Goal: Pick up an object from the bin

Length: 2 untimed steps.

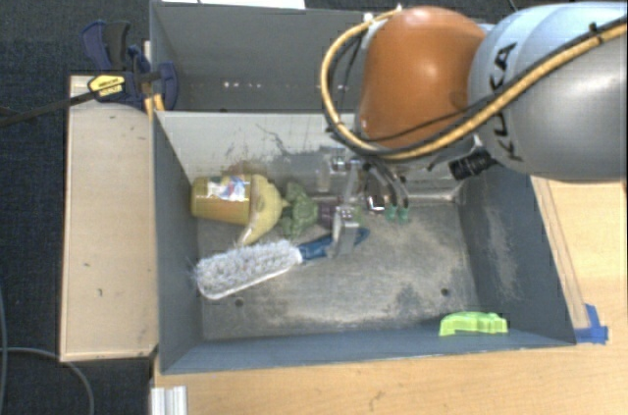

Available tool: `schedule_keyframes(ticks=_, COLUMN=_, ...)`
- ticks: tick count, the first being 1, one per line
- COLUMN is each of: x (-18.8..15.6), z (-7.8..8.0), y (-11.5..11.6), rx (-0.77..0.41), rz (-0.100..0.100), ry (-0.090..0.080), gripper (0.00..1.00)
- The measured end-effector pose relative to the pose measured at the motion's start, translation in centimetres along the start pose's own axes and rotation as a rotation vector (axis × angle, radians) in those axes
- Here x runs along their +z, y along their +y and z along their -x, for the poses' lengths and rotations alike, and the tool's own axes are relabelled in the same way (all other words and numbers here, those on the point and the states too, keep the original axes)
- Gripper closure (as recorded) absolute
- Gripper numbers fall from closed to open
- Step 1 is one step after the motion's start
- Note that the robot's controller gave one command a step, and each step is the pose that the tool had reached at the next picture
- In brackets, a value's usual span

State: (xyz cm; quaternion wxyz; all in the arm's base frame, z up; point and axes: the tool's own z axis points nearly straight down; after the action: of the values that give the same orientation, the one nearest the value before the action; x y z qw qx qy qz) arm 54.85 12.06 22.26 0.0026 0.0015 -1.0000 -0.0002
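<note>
Jaws hang low over the middle of the bin [245,60], under the arm's orange wrist cover [422,75], and we cannot tell whether they are open or closed, since their metal parts overlap from this angle. Right at their lower tip we see the blue handle [319,249] of a brush [245,268]. The tip looks to be touching or just beside that handle, but we cannot make out whether the handle sits between the jaws. The brush's white bristle head stretches away from the jaws toward the view's left, lying flat on the bin floor. Just beside the jaws on that same side, a little farther up the view, lies a crumpled dark green thing [299,212], with a curved yellow piece [263,215] pressed against it. Beyond those, farther from the jaws, a mustard-coloured bottle [224,199] with a pale label lies on its side. Close by on the jaws' other side we see a small green bit [397,213]. Well apart from the jaws, against the near wall, rests a lime green piece [473,324].
</note>
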Motion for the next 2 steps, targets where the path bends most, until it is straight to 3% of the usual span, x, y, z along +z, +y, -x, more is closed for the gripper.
schedule_keyframes(ticks=1, x=-0.4, z=0.2, y=-0.1, rx=0.003, rz=0.001, ry=-0.008, gripper=0.00)
schedule_keyframes(ticks=2, x=3.6, z=0.1, y=0.1, rx=0.001, rz=0.002, ry=-0.016, gripper=0.00)
